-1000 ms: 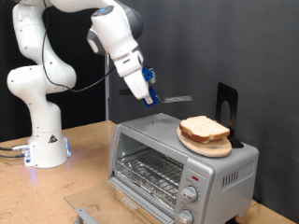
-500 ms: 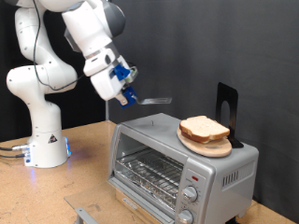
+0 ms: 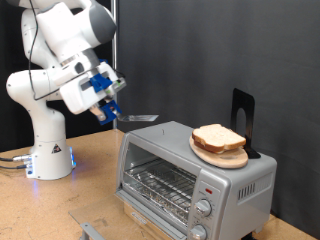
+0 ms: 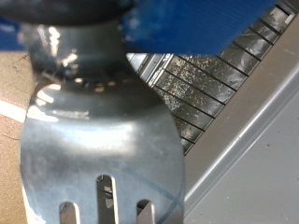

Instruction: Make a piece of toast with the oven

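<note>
The gripper (image 3: 108, 103) hangs over a wooden table (image 3: 85, 178) against a dark curtain, clamped on a slotted metal spatula (image 3: 140, 118). Beside its blade stands the oven (image 3: 190, 175), door open. Beyond the blade tip, the toast (image 3: 218, 137) lies on a plate (image 3: 218, 156) atop the oven.

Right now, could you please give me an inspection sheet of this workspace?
Surface: wooden table, bare where visible.
Job's things: oven door open, wire rack visible inside; piece of toast on a round wooden plate on the oven's top.
Clutter: black stand behind the plate.
Hand: the hand holds a metal spatula, blade level, above the oven's left end in the exterior view.
Cables: black cables at the robot base.
Surroundings: black backdrop.
</note>
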